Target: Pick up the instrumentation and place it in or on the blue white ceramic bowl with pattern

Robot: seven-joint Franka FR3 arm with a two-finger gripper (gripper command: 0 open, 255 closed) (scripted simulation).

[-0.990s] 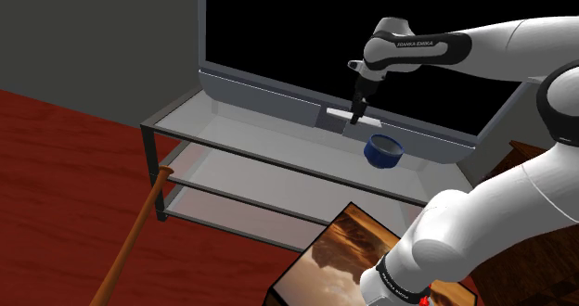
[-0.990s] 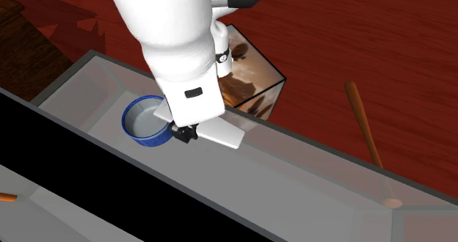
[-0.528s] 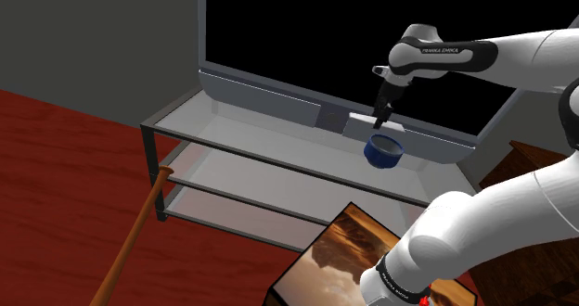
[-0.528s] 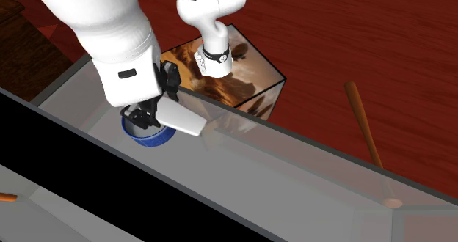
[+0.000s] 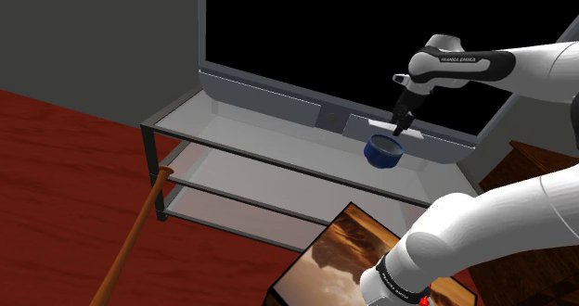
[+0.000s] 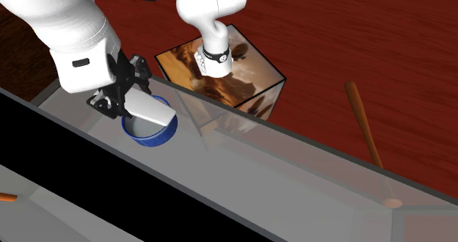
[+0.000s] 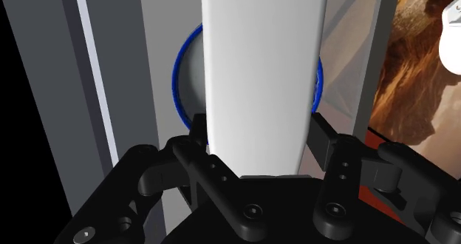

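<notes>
Your gripper (image 5: 400,124) has carried the instrument (image 7: 262,72), clamped in its fingers, over the bowl (image 5: 382,153), which seems to lie straight below, the instrument's length spanning the rim.

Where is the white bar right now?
Clamped in the gripper, the white bar hangs directly over the blue bowl on the top shelf, at the second exterior view's left.

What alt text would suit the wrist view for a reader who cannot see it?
The black gripper is shut on a plain white slab that covers the middle of a blue-rimmed bowl on a grey shelf. A brown-patterned box shows beside the shelf.
</notes>
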